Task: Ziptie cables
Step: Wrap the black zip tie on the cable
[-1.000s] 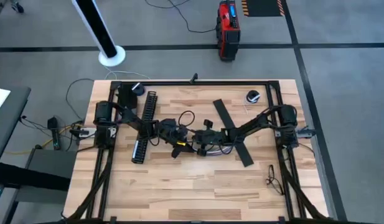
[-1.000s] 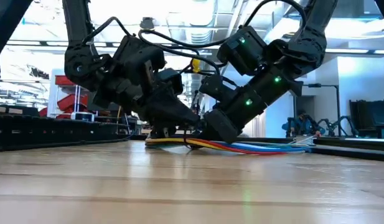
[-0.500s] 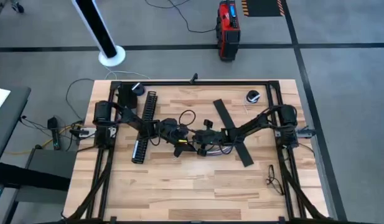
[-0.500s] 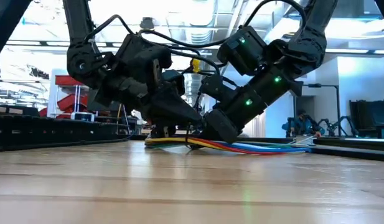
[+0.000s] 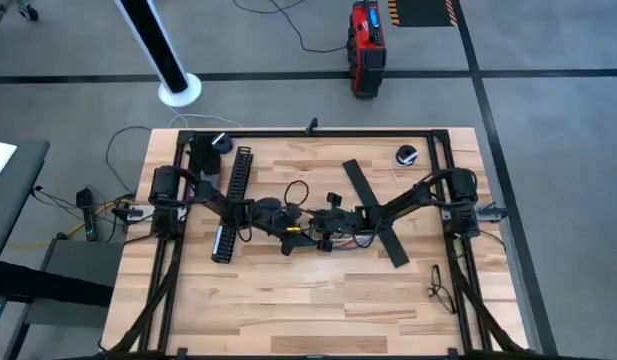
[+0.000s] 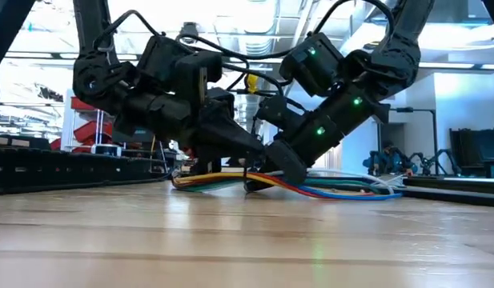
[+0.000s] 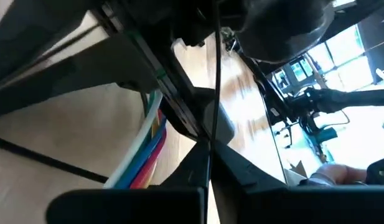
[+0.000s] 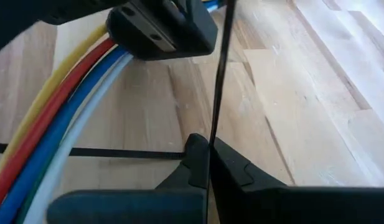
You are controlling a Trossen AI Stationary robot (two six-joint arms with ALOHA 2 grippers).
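- Both end effectors meet mid-tabletop (image 5: 288,290) over the cables (image 6: 311,189), which lie flat there, fanned out.
- Right end effector (image 8: 209,163) is pinched on a thin black zip tie (image 8: 220,74); left end effector (image 5: 288,223) is pinched on a thin black zip tie too, beside the bundle.
- Looks like the cinching step; next, a steady pull to tighten the tie.

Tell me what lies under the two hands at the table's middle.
The cables lie on the wooden table, fanning out beneath the left hand and right hand. A thin black ziptie is pinched in the right hand. Where it wraps the bundle is covered.
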